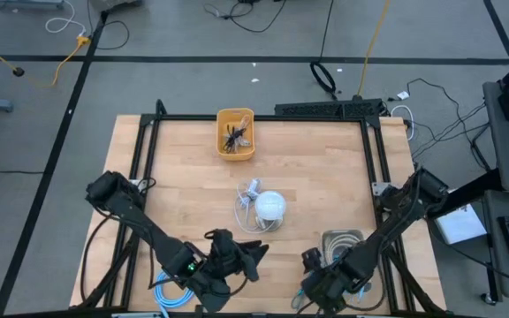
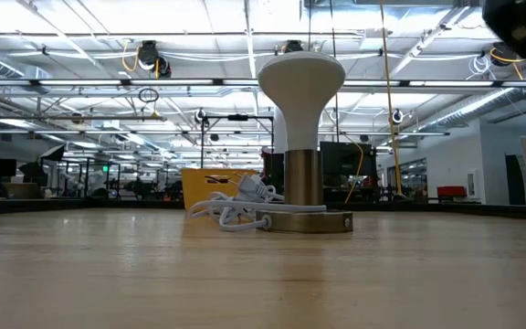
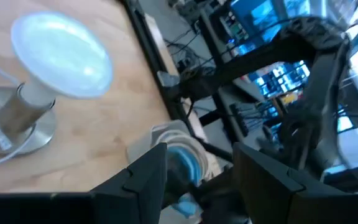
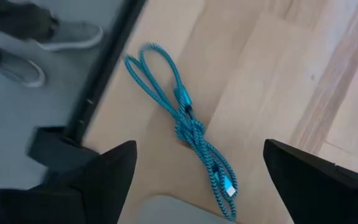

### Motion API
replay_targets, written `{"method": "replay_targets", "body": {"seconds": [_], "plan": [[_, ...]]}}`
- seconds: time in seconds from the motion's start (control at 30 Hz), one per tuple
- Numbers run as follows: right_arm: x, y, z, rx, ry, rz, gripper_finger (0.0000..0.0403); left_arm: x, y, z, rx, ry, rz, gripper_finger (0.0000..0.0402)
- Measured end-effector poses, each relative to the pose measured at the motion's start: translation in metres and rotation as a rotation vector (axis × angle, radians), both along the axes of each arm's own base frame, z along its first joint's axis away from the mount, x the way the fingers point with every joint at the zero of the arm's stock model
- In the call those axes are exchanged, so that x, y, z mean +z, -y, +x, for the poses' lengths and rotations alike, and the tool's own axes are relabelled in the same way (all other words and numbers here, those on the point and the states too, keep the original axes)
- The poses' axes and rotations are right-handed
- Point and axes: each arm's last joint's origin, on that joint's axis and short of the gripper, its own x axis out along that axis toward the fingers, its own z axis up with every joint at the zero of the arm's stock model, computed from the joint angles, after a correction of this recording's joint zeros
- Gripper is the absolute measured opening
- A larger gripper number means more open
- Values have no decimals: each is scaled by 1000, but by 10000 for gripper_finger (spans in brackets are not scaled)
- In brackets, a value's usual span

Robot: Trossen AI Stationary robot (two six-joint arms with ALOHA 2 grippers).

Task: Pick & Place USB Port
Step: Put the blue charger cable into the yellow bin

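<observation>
- Blue braided USB cable lies loosely folded on the wooden table, near its front edge; the right wrist view shows it best, with a long loop at one end, a knot-like tangle in the middle and a pale plug at the other end.
- Handling, as a judgement: it looks light and limp, so it will sag and trail from whatever point is lifted. The woven jacket should give decent friction. The plug ends are the only stiff parts.
- Best hold: across the bunched middle, where several strands lie together and can be pinched at once. A single strand would be thin to catch flat against the wood.
- Right claw is released, fingers spread wide on either side of the cable in its wrist view, holding nothing.
- Left claw is also released and empty; it is raised high over the front left of the table, near another light blue cable seen from above.
- White-topped lamp stands mid-table with a white cord just beside its base, and an orange bin holding small dark items stands well beyond it.
- Risk, judged: a trailing loop may snag on the table frame.
</observation>
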Motion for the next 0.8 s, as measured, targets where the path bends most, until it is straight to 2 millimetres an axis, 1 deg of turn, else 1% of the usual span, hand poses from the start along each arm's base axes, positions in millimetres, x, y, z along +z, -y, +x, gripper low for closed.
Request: {"method": "replay_targets", "body": {"seconds": [0.2, 0.47, 0.57, 0.63, 0.8], "plan": [[-20, -5, 3, 42, -30, -60, 343, 10, 0, 0, -15, 26, 17, 186], [-41, -12, 11, 52, -4, -77, 337, 12, 1, 1, -29, 42, 11, 186], [-45, -13, 12, 48, -4, -81, 319, 12, 2, 0, -33, 46, 9, 186], [-47, -14, 13, 48, -5, -83, 300, 12, 3, 0, -35, 46, 7, 186], [-49, -14, 13, 39, 7, -95, 233, 12, 6, -2, -39, 51, -3, 186]]}}
